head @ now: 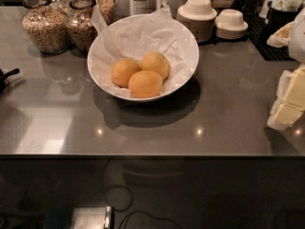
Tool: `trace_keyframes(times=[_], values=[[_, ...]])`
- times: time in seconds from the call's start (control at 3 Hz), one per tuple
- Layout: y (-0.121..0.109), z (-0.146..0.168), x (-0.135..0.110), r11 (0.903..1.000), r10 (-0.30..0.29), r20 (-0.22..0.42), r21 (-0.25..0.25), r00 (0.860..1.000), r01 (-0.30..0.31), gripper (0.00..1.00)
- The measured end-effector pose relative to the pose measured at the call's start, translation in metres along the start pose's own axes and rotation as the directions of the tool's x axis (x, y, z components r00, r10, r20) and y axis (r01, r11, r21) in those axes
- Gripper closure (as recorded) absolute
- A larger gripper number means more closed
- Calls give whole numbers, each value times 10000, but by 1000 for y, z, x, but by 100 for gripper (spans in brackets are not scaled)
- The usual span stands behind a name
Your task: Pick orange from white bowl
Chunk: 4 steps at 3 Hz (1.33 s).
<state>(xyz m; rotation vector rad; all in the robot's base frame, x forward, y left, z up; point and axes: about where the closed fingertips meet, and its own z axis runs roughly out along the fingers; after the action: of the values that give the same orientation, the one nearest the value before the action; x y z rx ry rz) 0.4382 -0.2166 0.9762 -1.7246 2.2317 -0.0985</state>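
Hand [289,101] hangs over the table's [143,130] right edge, half cropped; it is wide open. Well apart, toward the back middle, the paper-lined white bowl [191,56] holds three touching fruits, the orange [145,84] in front. Grain-filled glass jars [46,27] crowd the back left corner; small upturned bowls [198,7] line the back edge.
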Motion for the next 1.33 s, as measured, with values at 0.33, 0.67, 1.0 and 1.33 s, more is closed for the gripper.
trace_keyframes(times=[0.33,0.67,1.0,1.33], values=[[0,0,0,10000,0,4,0,10000,0,0],[-3,4,-8,10000,3,728,-1,9974,-3,0],[-12,18,-49,9969,-708,2481,-144,9661,767,0],[-20,20,-104,9848,-1466,4428,-188,8846,1726,0]])
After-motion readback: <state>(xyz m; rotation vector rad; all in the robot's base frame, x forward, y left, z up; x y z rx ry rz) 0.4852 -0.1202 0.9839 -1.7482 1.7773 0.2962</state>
